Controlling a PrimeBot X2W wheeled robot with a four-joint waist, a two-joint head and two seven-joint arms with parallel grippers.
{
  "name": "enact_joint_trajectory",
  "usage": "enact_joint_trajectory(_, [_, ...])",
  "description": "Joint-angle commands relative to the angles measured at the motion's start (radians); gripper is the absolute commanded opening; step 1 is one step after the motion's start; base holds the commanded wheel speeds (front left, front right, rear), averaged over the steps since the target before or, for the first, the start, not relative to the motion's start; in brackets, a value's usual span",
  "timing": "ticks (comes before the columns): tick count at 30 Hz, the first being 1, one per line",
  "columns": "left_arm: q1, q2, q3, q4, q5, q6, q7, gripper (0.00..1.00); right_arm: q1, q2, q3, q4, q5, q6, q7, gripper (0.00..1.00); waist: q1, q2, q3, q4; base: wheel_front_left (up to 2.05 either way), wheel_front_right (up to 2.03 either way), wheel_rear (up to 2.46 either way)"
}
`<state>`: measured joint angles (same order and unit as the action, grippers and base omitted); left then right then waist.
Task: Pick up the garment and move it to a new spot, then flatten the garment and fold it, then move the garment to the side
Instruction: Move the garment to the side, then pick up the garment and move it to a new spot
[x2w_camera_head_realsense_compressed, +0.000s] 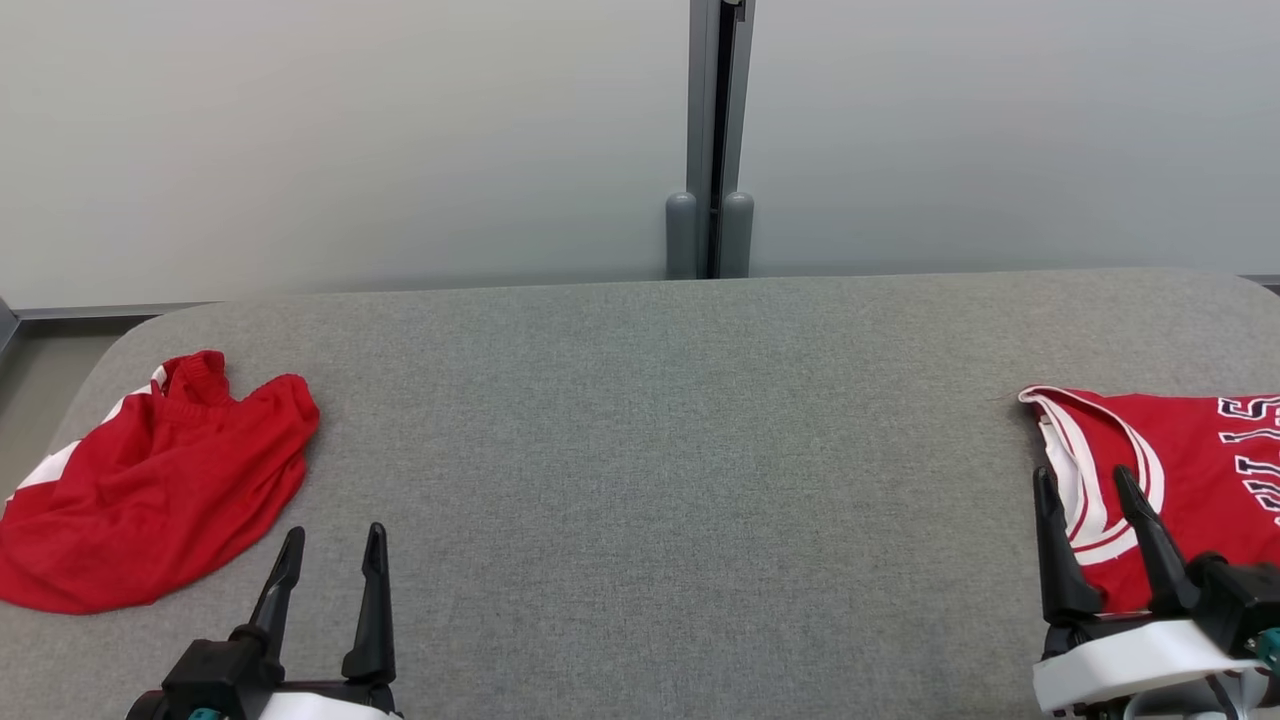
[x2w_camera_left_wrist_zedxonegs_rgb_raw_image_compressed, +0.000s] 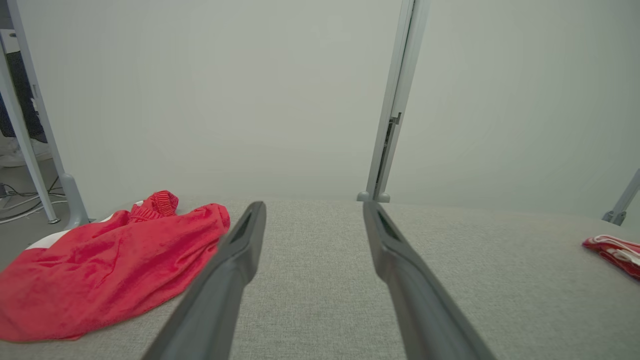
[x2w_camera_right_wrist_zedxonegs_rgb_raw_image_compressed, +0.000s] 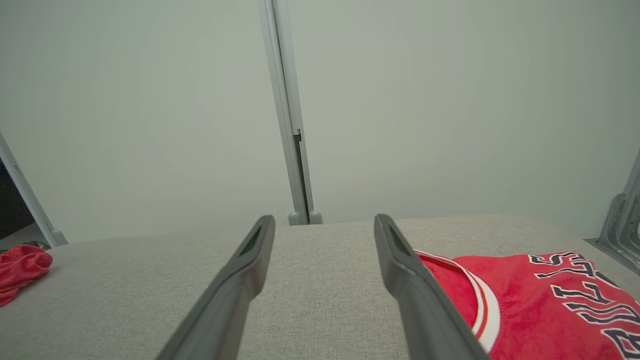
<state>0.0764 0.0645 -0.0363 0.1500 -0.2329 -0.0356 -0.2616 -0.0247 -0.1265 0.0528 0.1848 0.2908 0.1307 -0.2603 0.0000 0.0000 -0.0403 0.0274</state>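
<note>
On the far left of the grey table (x2w_camera_head_realsense_compressed: 660, 450), near its rounded corner, lies the crumpled red garment (x2w_camera_head_realsense_compressed: 150, 490), bunched in a loose heap with a ribbed edge sticking up at the back and a white patch showing at its left side. My left gripper (x2w_camera_head_realsense_compressed: 336, 535) hovers just beside it, towards the middle of the table, jaws apart and empty, fingers pointing away from me. My right gripper (x2w_camera_head_realsense_compressed: 1082, 478) is well apart from it at the other end, jaws also spread with nothing between them, its fingers crossing the near-left corner of a red jersey (x2w_camera_head_realsense_compressed: 1190, 470) that lies flat at the right edge with its lettering up; whether they touch the cloth I cannot tell. I judge the jersey is not what I am after now, and that the job stands at its first step: picking up the heap. For the next move I need to swing the left gripper leftwards over the heap, lower it onto a raised fold and close, taking enough cloth that it lifts whole instead of slipping out
</note>
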Motion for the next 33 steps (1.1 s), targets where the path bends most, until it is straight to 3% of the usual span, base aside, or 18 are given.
enact_joint_trajectory(1, [-0.003,0.002,0.001,-0.004,0.008,-0.005,-0.005,1.0,-0.007,-0.002,0.002,-0.004,-0.008,0.0,-0.007,1.0,0.0,0.0,0.001,0.0,0.0,0.0,0.0])
enact_joint_trajectory(19, [-0.034,-0.01,0.006,0.01,0.03,-0.015,-0.005,1.0,-0.01,-0.003,0.01,0.005,-0.023,0.0,-0.007,1.0,0.0,0.0,0.004,0.025,0.0,0.0,0.0])
enact_joint_trajectory(33, [-0.054,-0.007,0.043,0.026,0.048,-0.002,-0.005,1.0,-0.007,0.012,0.063,-0.03,-0.019,0.0,-0.006,1.0,0.0,0.0,0.022,0.255,0.0,0.0,0.0])
